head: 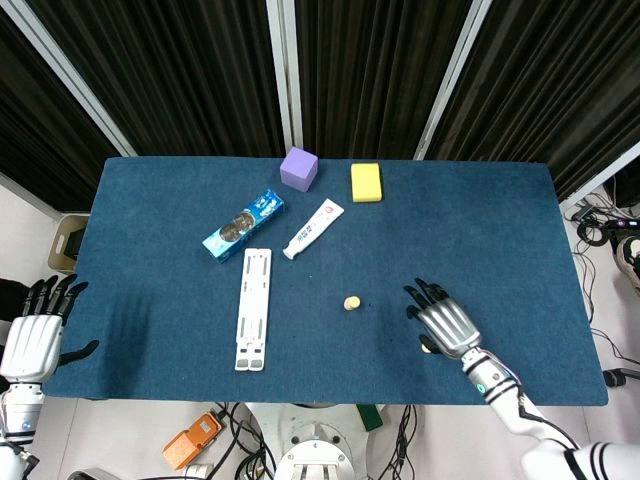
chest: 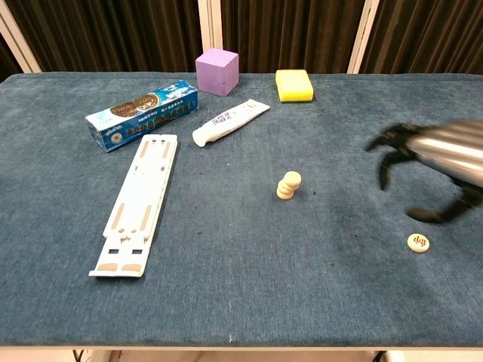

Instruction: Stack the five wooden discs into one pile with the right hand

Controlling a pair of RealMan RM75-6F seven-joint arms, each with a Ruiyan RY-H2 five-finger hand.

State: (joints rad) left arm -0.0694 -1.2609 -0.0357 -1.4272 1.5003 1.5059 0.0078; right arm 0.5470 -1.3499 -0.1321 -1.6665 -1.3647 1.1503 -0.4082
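**One disc left to fetch**

A leaning pile of discs stands near the middle of the blue table, and a single loose disc lies well apart from it, toward four o'clock in the chest view. The pile looks like three discs, though the count is hard to read at this size. The right hand hovers just above the loose disc, at its twelve o'clock, with its fingers spread, curved downward and holding nothing. The left hand hangs off the table's edge at about eight o'clock in the head view, fingers apart and empty.

The step in hand appears to be the reach for the last disc. The next move calls for lowering the right hand over that disc and pinching it by its rim. Then comes the carry toward ten o'clock to the pile. The pile leans, so the disc should go down gently and centred or the stack may topple.
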